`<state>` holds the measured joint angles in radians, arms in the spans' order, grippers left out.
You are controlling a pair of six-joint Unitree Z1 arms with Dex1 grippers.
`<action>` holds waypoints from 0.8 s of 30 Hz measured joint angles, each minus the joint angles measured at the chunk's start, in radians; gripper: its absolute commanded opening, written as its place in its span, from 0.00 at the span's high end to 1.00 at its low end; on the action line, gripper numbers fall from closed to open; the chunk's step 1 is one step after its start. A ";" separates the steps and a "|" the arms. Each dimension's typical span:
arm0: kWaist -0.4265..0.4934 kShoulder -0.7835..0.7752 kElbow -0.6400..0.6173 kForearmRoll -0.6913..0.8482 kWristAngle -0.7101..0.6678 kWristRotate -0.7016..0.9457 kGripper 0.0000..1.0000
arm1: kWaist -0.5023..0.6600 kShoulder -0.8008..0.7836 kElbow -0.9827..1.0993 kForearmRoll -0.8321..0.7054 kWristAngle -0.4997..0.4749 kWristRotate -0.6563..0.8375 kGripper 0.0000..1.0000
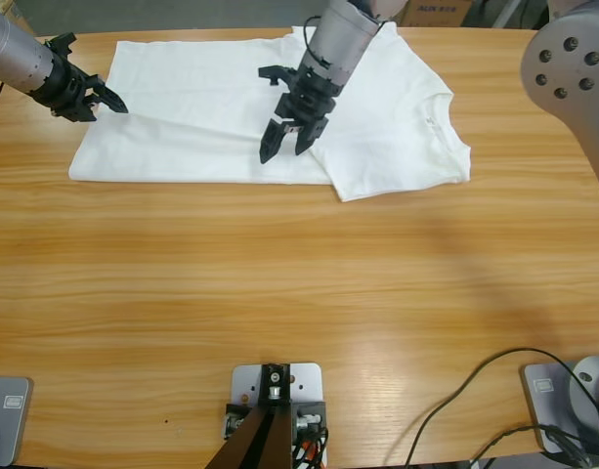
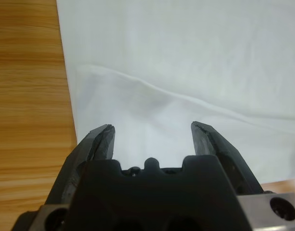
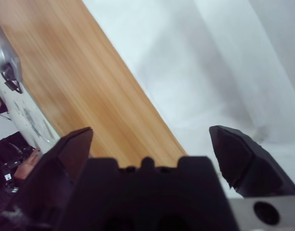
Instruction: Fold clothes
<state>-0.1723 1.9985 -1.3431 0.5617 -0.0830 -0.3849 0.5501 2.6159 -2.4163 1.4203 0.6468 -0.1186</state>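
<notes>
A plain white cotton T-shirt (image 1: pixel 231 107) lies partly folded at the far side of the long wooden tabletop (image 1: pixel 279 293), its round collar toward the right. The left gripper (image 1: pixel 111 101) hovers open-fingered at the shirt's left edge. The right gripper (image 1: pixel 287 140), fingers spread, hangs over its middle, seemingly not touching.

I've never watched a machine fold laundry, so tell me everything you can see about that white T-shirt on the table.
The white T-shirt looks like plain cotton, lying flat along the far side of the wooden table. Its ribbed round collar points to the picture's right in the high view. One short sleeve is folded in over the body, leaving a slanted edge; soft creases cross the cloth. An open tool is over its middle and another open tool is at the hem end.
</notes>
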 measured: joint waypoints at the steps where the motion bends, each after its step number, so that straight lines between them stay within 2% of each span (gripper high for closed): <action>1: 0.000 0.000 0.000 0.000 0.000 0.000 0.39 | 0.000 0.002 -0.004 0.000 0.000 0.000 0.00; 24: 0.000 0.000 0.000 0.000 0.000 0.001 0.39 | 0.000 0.018 -0.068 0.021 -0.044 -0.001 0.00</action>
<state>-0.1721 1.9986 -1.3430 0.5617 -0.0830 -0.3840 0.5500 2.6336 -2.4841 1.4408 0.6026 -0.1191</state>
